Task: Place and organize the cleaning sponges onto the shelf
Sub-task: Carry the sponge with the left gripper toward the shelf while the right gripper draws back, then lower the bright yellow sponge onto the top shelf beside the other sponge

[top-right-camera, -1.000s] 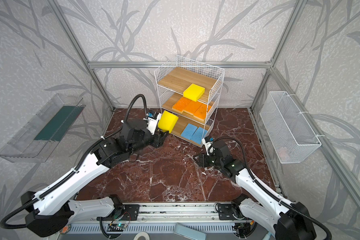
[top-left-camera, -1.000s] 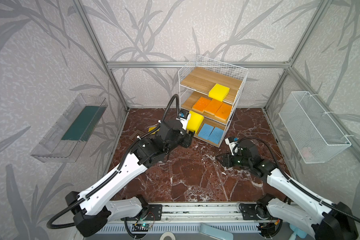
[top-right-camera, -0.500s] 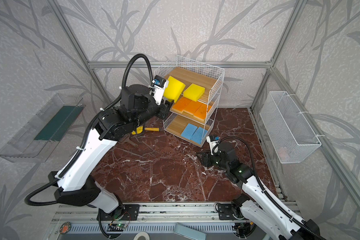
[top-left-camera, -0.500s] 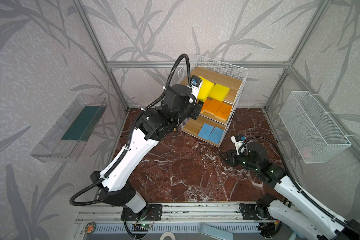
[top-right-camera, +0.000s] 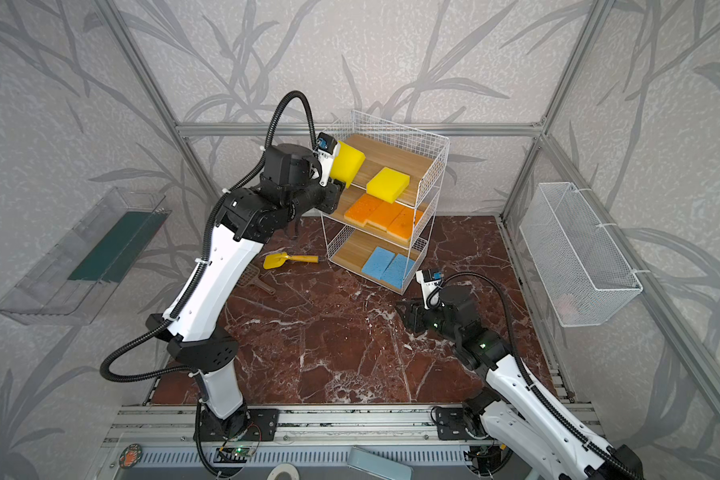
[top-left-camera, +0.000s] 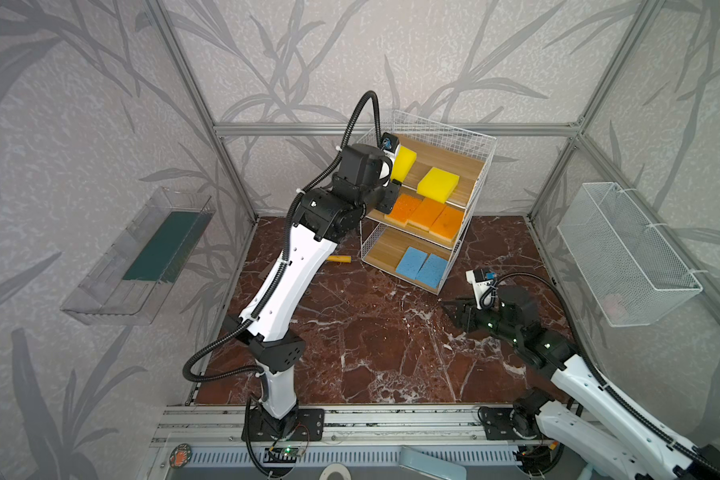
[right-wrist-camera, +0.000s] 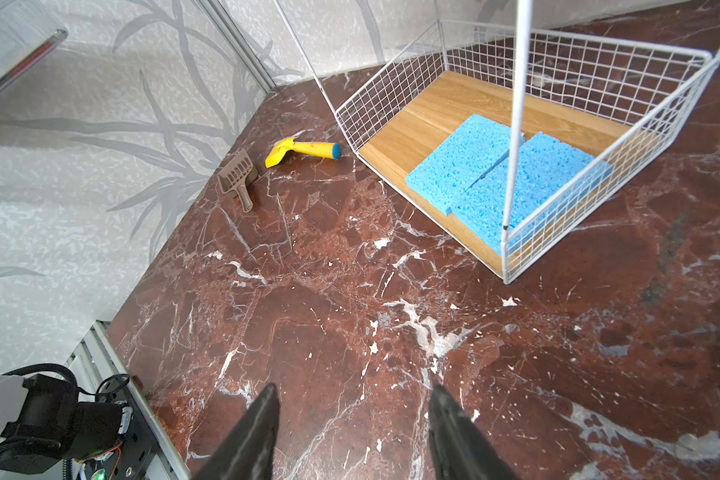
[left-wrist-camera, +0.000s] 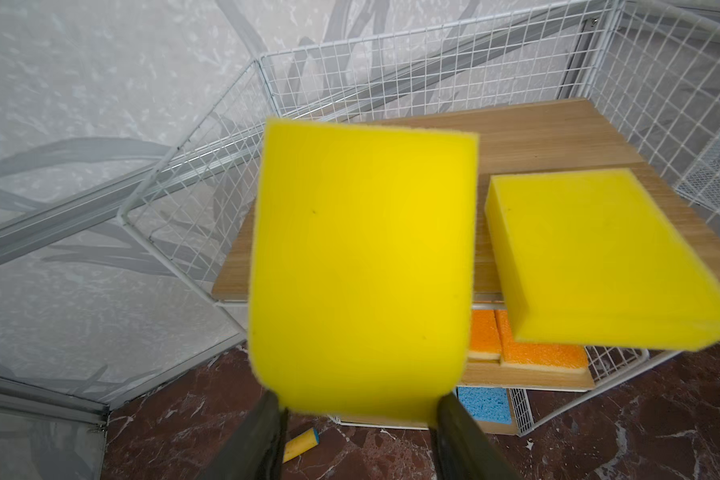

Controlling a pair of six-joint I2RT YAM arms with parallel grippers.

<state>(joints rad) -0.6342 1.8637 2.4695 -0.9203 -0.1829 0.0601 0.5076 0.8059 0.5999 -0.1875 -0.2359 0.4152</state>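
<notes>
Yellow sponge (left-wrist-camera: 362, 257), clamped in the left tool (left-wrist-camera: 360, 409), is hanging tilted at the left edge of the shelf (left-wrist-camera: 558, 124), risking snagging its wire rim or shoving the resting sponge (left-wrist-camera: 599, 257); right tool (right-wrist-camera: 352, 388) is idling, jaws apart.

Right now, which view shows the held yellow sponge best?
Left wrist: the held sponge is large in mid-frame, pinched at its edge by the left gripper. In both top views the sponge is small, partly hidden by the arm. Right wrist misses it.
</notes>
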